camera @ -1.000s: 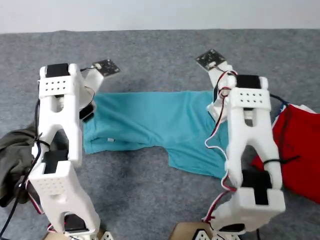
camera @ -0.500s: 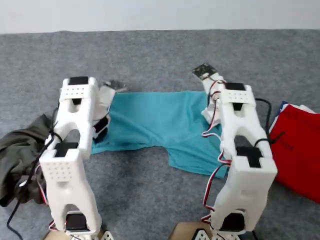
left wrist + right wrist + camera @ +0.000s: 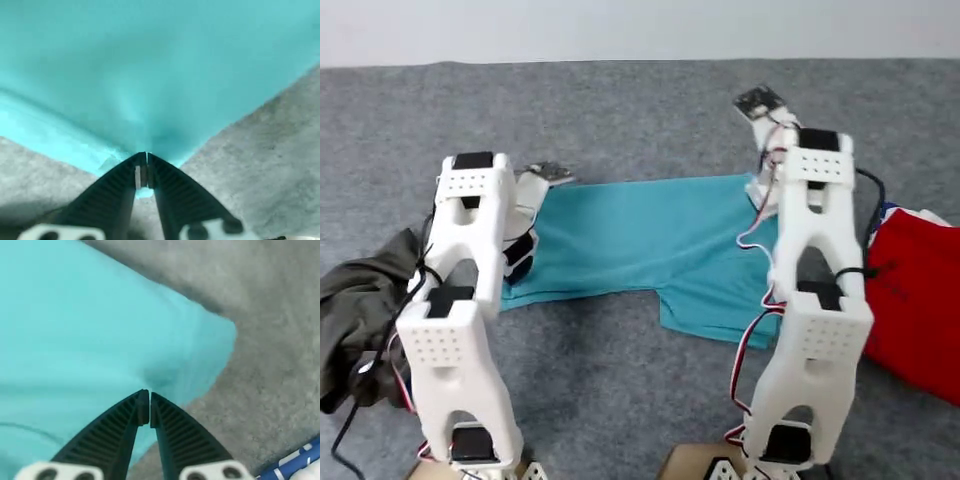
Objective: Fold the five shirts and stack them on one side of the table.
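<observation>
Nearest the arms' bases, a dark green shirt (image 3: 360, 290) lies heaped at the left edge of the grey worktop (image 3: 620, 110), with a red shirt (image 3: 920, 290) at the right. Between the arms a teal shirt (image 3: 640, 240) lies spread flat. At its near left and far right corners, the left pincer (image 3: 146, 159) is pressed together on the cloth's edge, and the right pincer (image 3: 145, 396) appears to pinch it likewise.

text: none legible | red shirt (image 3: 920, 300): perhaps a faint print, too small to read
</observation>
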